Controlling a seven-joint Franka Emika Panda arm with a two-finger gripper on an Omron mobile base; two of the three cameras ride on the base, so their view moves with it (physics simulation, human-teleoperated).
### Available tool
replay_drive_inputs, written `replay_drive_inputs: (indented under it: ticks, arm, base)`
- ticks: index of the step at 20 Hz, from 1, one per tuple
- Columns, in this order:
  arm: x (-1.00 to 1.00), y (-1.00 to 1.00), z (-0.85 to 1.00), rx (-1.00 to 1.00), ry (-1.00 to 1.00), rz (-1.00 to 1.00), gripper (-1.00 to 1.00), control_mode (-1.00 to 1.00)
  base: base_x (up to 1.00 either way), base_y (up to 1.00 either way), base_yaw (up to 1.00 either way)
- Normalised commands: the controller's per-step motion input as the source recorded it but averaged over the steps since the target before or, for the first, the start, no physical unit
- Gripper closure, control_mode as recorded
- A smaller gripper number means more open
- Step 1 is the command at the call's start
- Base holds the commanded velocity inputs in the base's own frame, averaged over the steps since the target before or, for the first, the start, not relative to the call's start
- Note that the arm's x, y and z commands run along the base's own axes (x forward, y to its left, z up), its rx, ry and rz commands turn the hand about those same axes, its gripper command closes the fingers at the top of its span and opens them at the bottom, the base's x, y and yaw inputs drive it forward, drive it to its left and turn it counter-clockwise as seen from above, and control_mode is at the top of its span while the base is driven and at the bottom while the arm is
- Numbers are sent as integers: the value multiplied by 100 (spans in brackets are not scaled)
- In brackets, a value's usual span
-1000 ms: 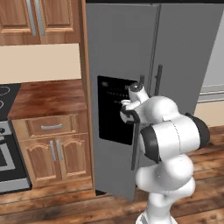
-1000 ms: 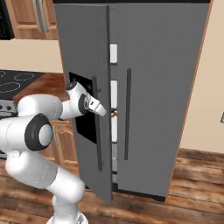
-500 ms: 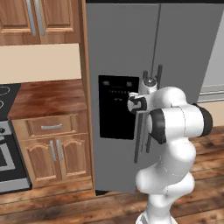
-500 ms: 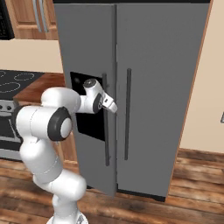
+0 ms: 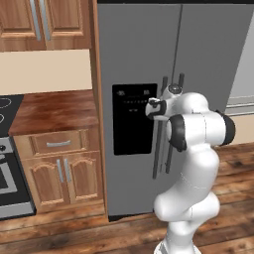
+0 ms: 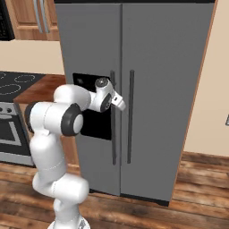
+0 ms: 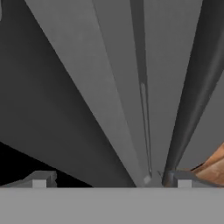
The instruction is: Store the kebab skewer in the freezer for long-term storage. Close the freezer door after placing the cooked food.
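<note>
Freezer door (image 5: 134, 59) almost closed, slightly proud of the plain fridge door (image 5: 218, 54) beside it; only a thin seam between the two. Black dispenser panel (image 5: 131, 119) set in the freezer door at mid height. Two long vertical bar handles side by side at the seam: freezer handle (image 6: 113, 134) and fridge handle (image 6: 130, 129).

End effector (image 7: 111, 177) raised in front of the freezer door at dispenser height, just beside the bar handles. Fingers (image 7: 41, 178) spread wide, nothing between them. In the hand view, one fingertip toward the dark dispenser side, the other at the foot of a dark bar handle (image 7: 192, 105); contact with the handle cannot be told. In the right base view, white hand (image 6: 117, 102) tipped toward the seam, overlapping the freezer handle.

Kebab skewer: position cannot be told with the freezer door almost shut.

Wooden surface (image 5: 54, 111) to the left of the freezer, drawer and cabinet doors (image 5: 59, 168) below it, stove (image 5: 10, 163) at far left. Upper wooden cabinets (image 5: 44, 22) above. Plank floor (image 6: 192, 197) underneath.
</note>
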Motion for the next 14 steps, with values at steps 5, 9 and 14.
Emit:
replay_drive_inputs:
  ticks: [5,9,14]
  arm:
    - [50,0,0,0,-7,0,-100,-100]
    - [56,0,0,-1,-14,0,-100,-100]
    - [60,0,0,0,-6,0,-100,-100]
  base:
    - [0,0,0]
    - [0,0,0]
    - [0,0,0]
